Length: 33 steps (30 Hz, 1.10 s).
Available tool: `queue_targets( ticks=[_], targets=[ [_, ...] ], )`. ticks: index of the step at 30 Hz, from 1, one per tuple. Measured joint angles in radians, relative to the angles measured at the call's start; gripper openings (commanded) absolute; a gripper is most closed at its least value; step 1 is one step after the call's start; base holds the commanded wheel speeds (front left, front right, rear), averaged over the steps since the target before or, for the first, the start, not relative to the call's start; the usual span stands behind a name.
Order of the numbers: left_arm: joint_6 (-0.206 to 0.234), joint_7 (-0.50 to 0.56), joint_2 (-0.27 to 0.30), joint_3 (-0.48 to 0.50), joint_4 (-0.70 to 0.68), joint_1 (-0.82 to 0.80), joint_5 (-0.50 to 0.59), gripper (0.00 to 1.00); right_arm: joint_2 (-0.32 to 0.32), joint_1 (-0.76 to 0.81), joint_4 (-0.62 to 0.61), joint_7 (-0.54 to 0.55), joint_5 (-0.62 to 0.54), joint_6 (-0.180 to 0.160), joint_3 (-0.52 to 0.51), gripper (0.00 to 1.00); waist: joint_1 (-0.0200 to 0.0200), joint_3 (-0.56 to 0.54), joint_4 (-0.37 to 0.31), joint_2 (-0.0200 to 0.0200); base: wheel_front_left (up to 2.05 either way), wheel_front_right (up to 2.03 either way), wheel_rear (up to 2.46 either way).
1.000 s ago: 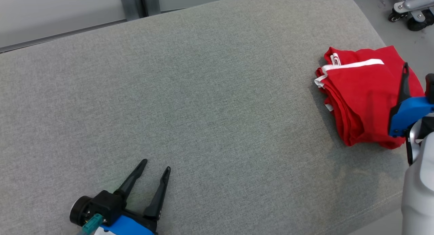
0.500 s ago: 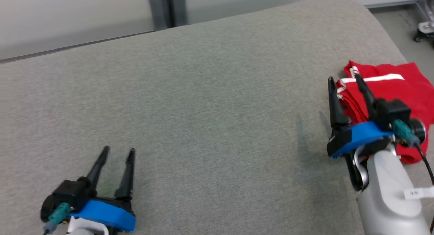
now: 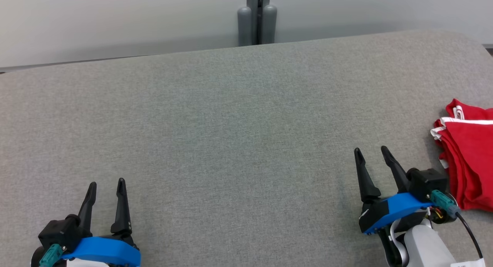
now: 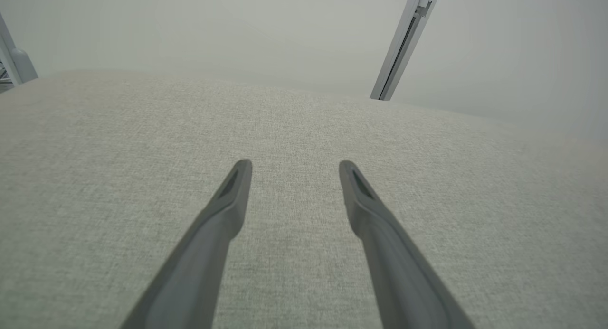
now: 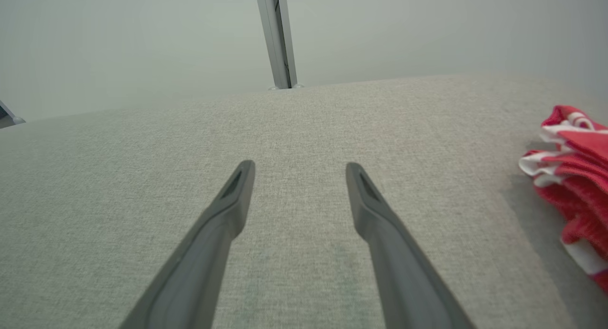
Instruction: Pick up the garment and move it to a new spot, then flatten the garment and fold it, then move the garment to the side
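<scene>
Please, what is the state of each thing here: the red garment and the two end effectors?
garment, folded in layers, lying at the far right, not held
left end effector, open, empty
right end effector, open, empty, beside the garment but apart from it

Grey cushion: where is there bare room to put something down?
Biggest bare patch: the whole middle of the grey cushion, between the left gripper and right gripper, back to the far edge by the grey post. Crowded at the right edge, where the red garment lies beside the right gripper.
</scene>
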Motion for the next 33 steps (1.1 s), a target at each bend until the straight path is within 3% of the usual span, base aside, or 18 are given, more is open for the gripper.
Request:
queue_targets(
  ticks=[22, 33],
  targets=[
    [0.000, 0.000, -0.077, 0.029, 0.041, 0.102, 0.014, 1.00, -0.001, 0.137, 0.016, 0.000, 0.030, 0.000, -0.017, 1.00, -0.0001, -0.187, 0.059, 0.0000, 0.00, 0.00, 0.00],
    [0.000, 0.000, -0.086, 0.035, 0.044, 0.131, 0.002, 1.00, -0.001, 0.164, 0.016, 0.000, 0.038, 0.000, -0.008, 1.00, -0.0001, -0.211, 0.076, 0.0000, 0.00, 0.00, 0.00]
  ],
)
